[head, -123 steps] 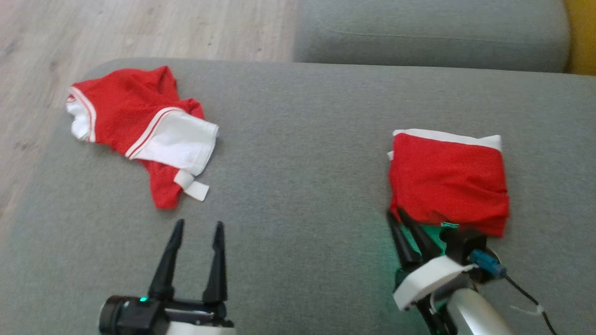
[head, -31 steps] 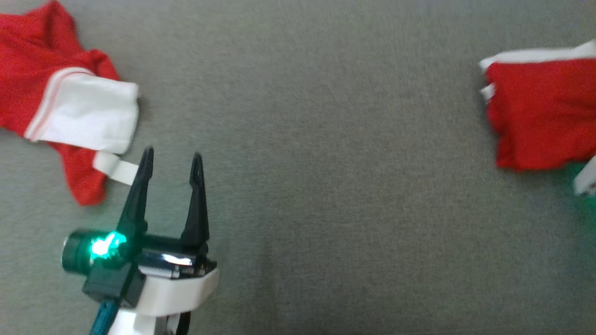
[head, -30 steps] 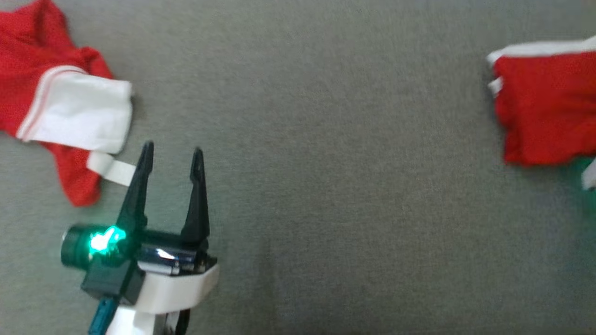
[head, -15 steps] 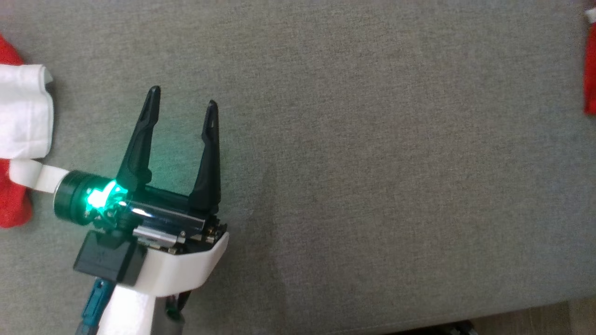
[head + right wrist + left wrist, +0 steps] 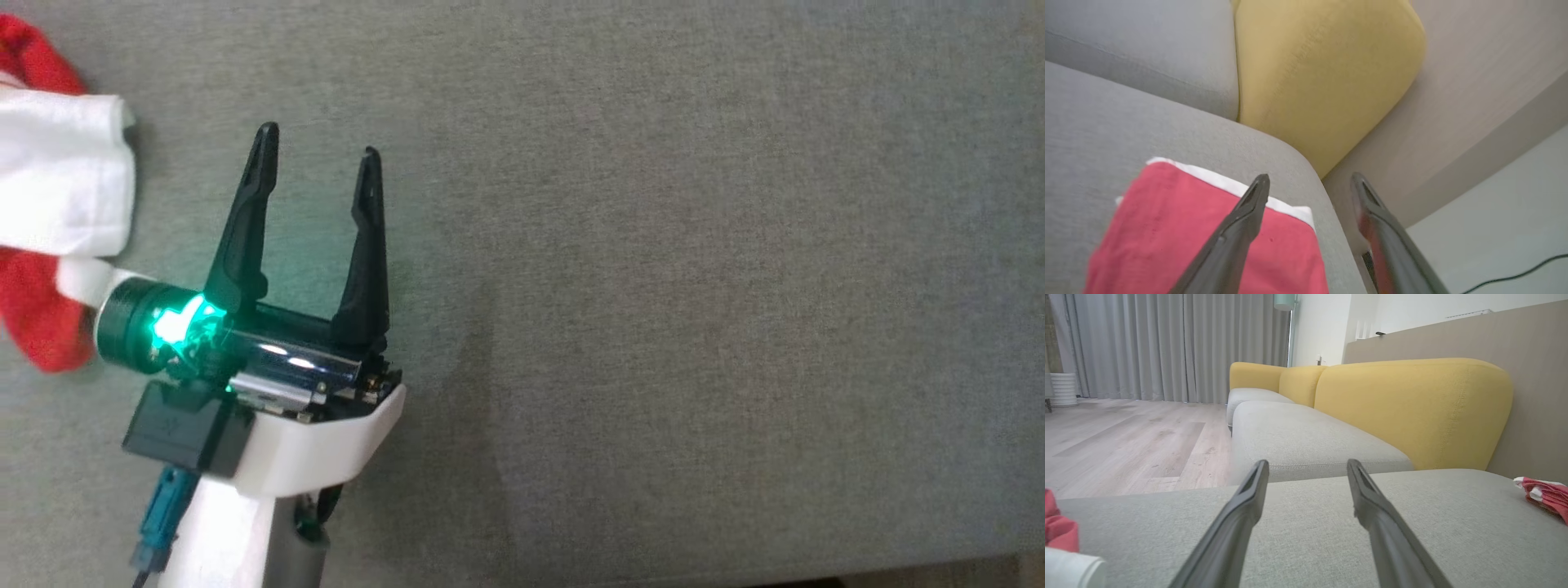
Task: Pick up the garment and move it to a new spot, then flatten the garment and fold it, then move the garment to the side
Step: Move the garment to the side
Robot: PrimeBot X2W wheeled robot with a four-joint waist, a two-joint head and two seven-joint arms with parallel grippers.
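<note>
- Garment, a folded red fabric square with white edge band (image 5: 1167, 220), lies flat near the corner of the grey upholstered sofa cushion (image 5: 1094, 134).
- Right hand (image 5: 1310, 176): fingers spread wide, holding nothing, positioned over the garment's white-banded edge.
- Left hand (image 5: 318, 140): fingers spread wide, holding nothing, over bare cushion, just beside a crumpled red-and-white garment (image 5: 57, 171).

Readable text: none.
I checked all three camera feeds and can't make out any lettering, label, number or brand mark.
</note>
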